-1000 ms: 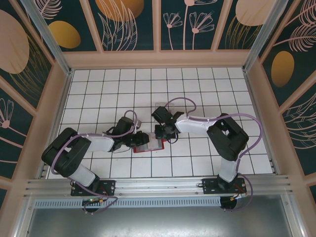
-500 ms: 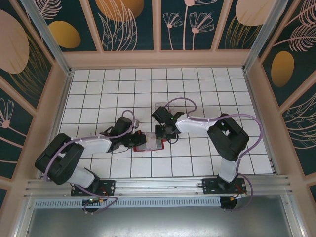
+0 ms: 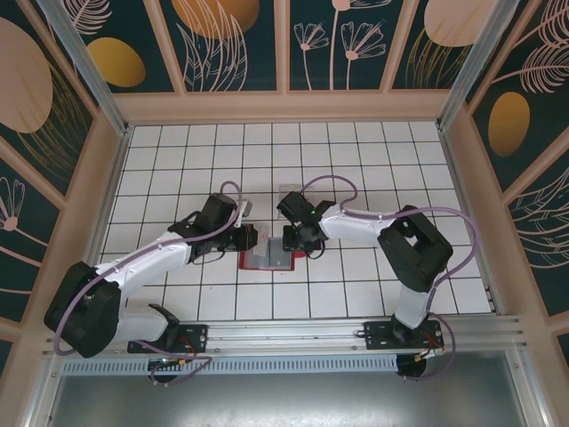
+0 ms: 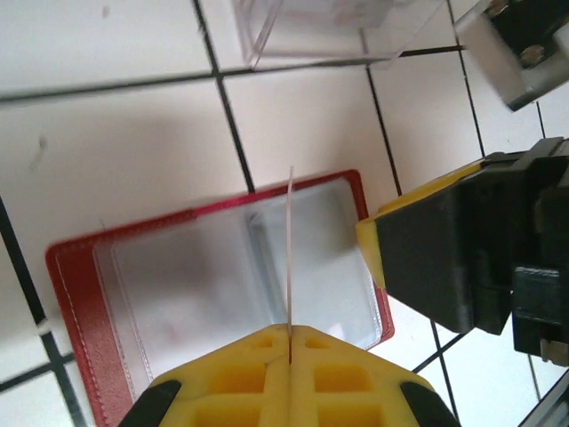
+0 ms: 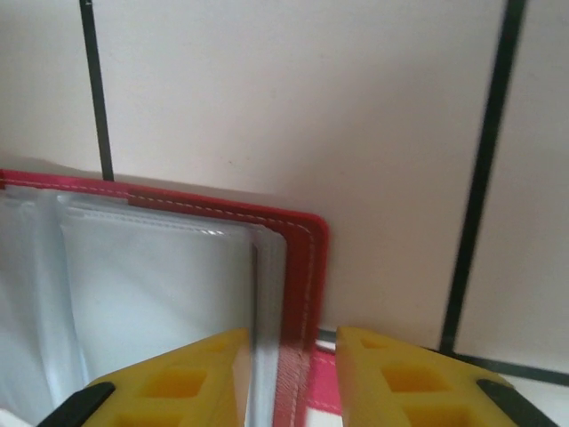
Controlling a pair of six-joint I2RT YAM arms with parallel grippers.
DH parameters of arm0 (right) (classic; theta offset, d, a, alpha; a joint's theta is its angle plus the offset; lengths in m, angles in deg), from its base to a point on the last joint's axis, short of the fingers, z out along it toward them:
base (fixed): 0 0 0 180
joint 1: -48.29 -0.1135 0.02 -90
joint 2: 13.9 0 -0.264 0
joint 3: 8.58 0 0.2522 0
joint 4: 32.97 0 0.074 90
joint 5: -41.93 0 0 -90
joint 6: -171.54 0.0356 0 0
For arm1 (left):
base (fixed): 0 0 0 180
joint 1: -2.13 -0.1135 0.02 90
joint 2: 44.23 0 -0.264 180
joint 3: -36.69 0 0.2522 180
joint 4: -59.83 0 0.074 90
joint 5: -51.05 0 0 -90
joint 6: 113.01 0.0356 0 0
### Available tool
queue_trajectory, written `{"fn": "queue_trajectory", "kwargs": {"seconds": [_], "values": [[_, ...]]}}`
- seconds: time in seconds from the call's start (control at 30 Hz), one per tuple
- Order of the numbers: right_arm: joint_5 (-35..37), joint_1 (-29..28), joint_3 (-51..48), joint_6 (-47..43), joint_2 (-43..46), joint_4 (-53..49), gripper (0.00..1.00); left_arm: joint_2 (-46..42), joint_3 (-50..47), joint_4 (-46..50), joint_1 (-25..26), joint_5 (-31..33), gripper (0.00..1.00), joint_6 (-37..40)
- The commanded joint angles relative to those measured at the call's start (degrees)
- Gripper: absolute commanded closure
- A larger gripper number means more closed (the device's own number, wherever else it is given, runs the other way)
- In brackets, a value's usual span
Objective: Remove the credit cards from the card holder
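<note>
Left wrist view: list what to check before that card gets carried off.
1. Grip: the left gripper is shut on the card, pinched edge-on: ok.
2. The card is clear of the card holder: cannot tell; it overlaps the open pockets.
3. The right gripper secures the holder: cannot tell; its fingers straddle the red edge.
4. The holder lies open: ok.
5. The clear stand is apart from the holder: ok.
</note>
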Motion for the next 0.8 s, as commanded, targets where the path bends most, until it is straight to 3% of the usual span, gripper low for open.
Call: {"fn": "queue_trajectory", "kwargs": {"seconds": [0.0, 0.2, 0.57, 0.77], "values": [[0.19, 1.82, -0.92, -1.18, 5.1, -2.51, 0.66, 2.0, 7.46, 9.18, 0.04, 1.87, 1.0, 14.37], [-0.07, 8.78, -3.75, -2.81, 13.11, -2.26, 0.66, 9.97, 23.62, 16.38, -0.01, 4.53, 1.0, 31.41], [1.51, 23.71, -7.28, -8.86, 23.7, -6.11, 0.65, 26.69, 48.13, 32.78, 0.39, -0.32, 1.0, 68.32], [1.51, 27.31, -9.02, -9.71, 26.94, -7.5, 0.65, 35.9, 59.44, 41.47, 0.72, 0.01, 1.0, 79.18]]}}
